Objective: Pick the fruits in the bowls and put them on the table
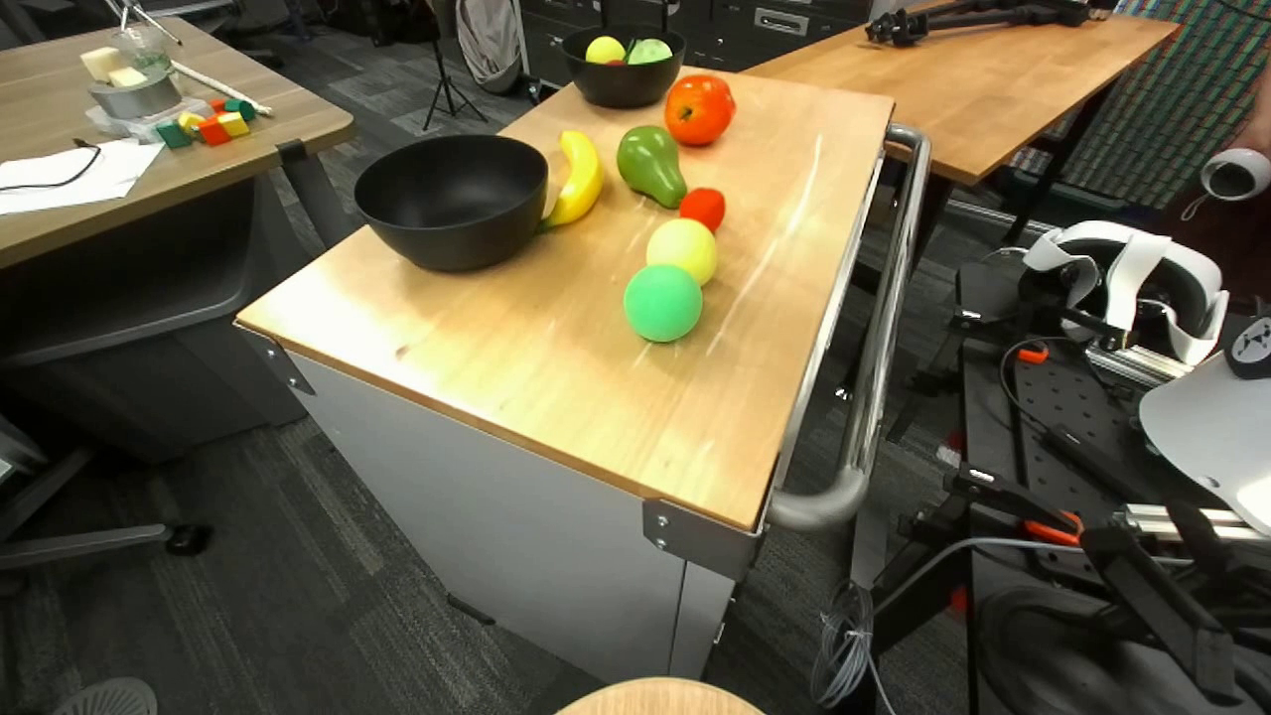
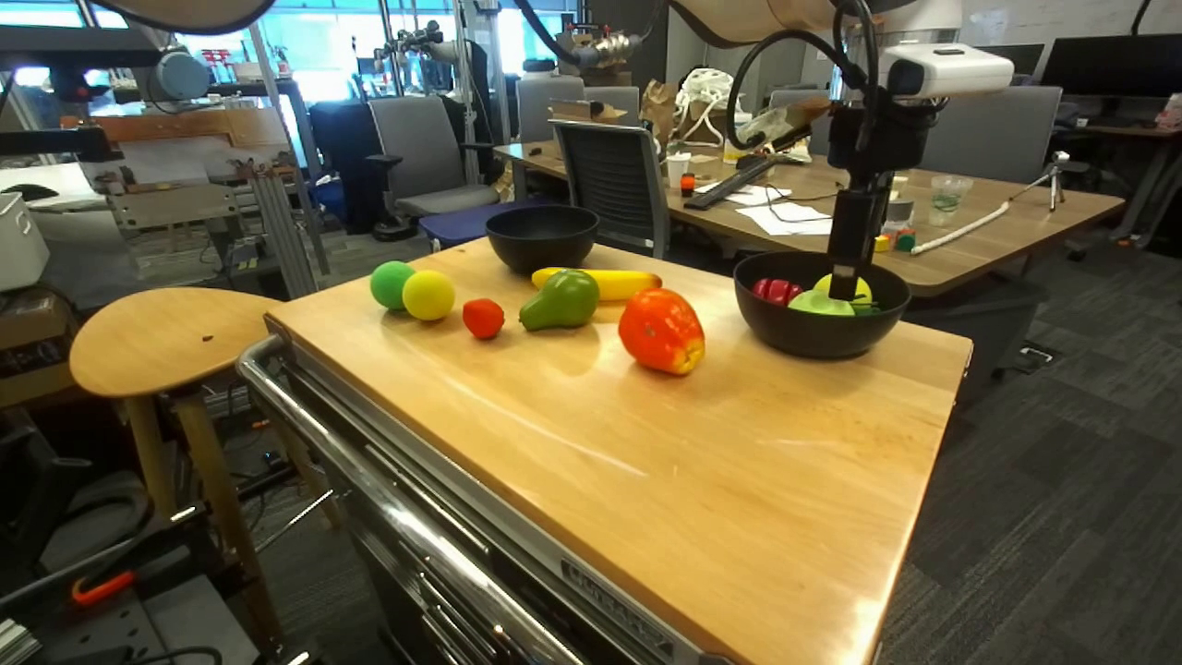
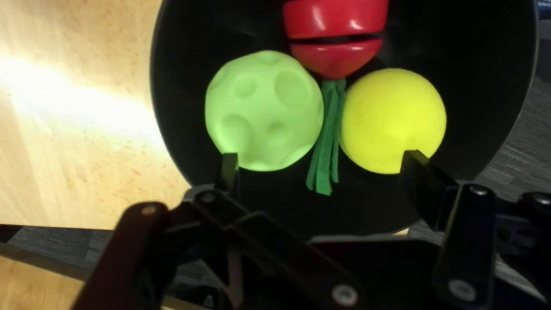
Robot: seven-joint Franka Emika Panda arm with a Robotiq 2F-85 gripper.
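While the gripper [image 3: 322, 161] has its jaws wide and empty in the wrist view, the bowl [image 3: 482, 86] holds a dimpled pale-green ball [image 3: 264, 107], a smooth yellow ball [image 3: 394, 120] and a slit, glossy red fruit [image 3: 335, 19]. In an exterior view, a curved banana [image 1: 581, 184] and glossy pear [image 1: 647, 159] lie on the table [image 1: 496, 377]. In an exterior view, the table also bears an orange-red, yellow-tipped fruit [image 2: 660, 328].

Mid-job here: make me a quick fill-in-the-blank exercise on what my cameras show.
In the wrist view, the dimpled ball in the bowl is pale ____.
The smooth ball there is ____.
On the table, the long curved fruit beside the other bowl is a ____.
The end effector, not shut, stands ____.

Missing words: green; yellow; banana; open.
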